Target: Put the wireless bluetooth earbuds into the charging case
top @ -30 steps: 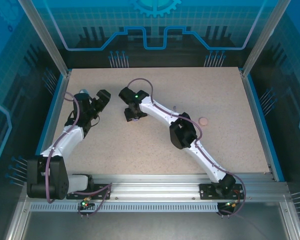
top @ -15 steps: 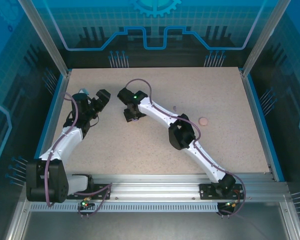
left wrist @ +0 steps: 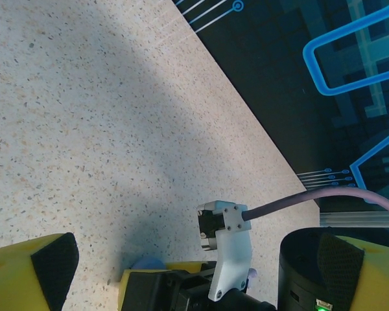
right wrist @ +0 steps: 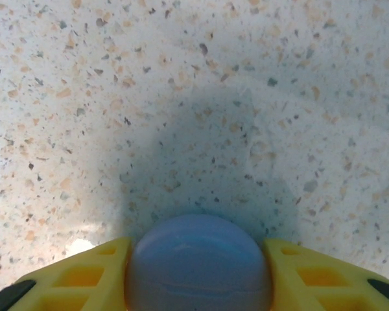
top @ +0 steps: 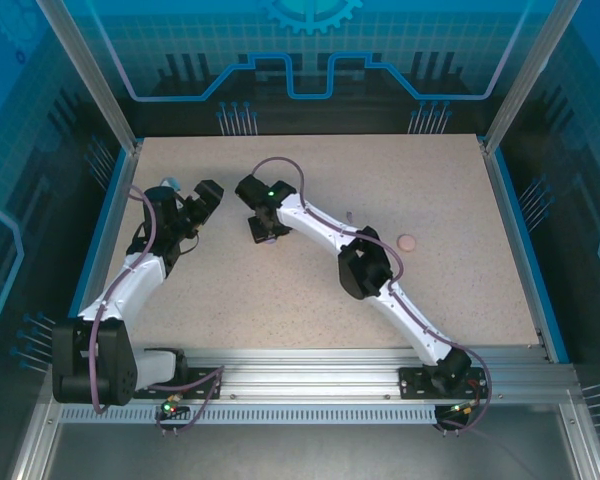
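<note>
Case (right wrist: 198, 262), lavender, between right fingers (right wrist: 78, 278); wrist close-up

Speckled beige tabletop (top: 280, 290) inside blue circuit-patterned walls (top: 310, 60), aluminium rail (top: 310, 365) along near edge.

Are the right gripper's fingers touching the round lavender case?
Touching. The right wrist view shows both yellow fingers flush against the lavender case, no gap either side.

Even overhead light, blue-tinted surround.
Soft shadows pool on the speckled table (right wrist: 201, 129); the round lavender case (right wrist: 200, 259) and yellow fingers (right wrist: 84, 278) nearest the wrist lens blur.
</note>
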`<state>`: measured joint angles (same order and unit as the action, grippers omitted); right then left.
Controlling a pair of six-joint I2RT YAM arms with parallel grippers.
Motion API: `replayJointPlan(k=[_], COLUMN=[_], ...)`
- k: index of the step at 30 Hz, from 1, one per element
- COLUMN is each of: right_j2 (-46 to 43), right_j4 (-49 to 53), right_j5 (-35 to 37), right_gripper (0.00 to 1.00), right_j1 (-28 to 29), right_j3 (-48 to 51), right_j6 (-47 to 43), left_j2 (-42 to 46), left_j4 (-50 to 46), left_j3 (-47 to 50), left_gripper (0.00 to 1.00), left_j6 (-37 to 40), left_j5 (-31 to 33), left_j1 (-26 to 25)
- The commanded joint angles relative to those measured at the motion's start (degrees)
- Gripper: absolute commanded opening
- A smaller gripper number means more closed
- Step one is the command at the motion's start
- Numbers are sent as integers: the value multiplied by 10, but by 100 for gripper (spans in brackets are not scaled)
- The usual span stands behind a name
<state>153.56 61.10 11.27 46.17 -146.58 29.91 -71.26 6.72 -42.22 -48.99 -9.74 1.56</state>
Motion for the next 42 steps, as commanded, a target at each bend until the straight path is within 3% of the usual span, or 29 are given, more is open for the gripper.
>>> replayJointPlan(k=[1,9,23,32,42], right_j2=[-83,-216,-456,-481,-467], right_j4=[-18,-63,-268,-294,-281], right_j5=[-33,-31,-77,-75,-70], right_gripper=[34,33,32,30,29], right_j1=[-17,-58,-144,-141,-123], right_j3=[49,181,532,592,575], right_j6=[49,143,438,566,579], left_j2=[0,-17,-192,-273,-315], left_j4=[4,77,331,453,498], left_j3=[4,46,51,29,13], left_gripper=[99,99,98,94,78], left_j6=[4,-1,11,-9,-29], left_j5=[-23,-59,-137,-151,-131], left_j1=[5,-18,-162,-234,-257])
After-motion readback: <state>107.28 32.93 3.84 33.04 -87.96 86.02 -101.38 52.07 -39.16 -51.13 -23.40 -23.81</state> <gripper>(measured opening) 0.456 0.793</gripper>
